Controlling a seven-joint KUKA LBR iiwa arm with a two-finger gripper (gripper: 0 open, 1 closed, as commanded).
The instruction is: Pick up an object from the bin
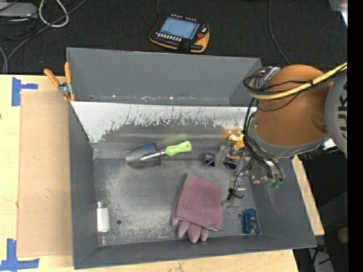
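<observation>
My gripper (235,190) hangs low in the right part of the bin, under the arm's orange cover. Its tip is at the right edge of a mauve rubber glove (198,206), which lies flat in the front middle with its fingers toward the front wall. Just behind the gripper sits a small purple and yellow thing (218,158), partly hidden by the arm. A small blue clip-like thing (248,221) lies in front of the gripper, near the front right corner.
A metal scoop with a green handle (152,153) lies along the back wall, left of centre. A small clear vial (102,216) lies near the front left corner. The arm's cover and cables overhang the bin's right side.
</observation>
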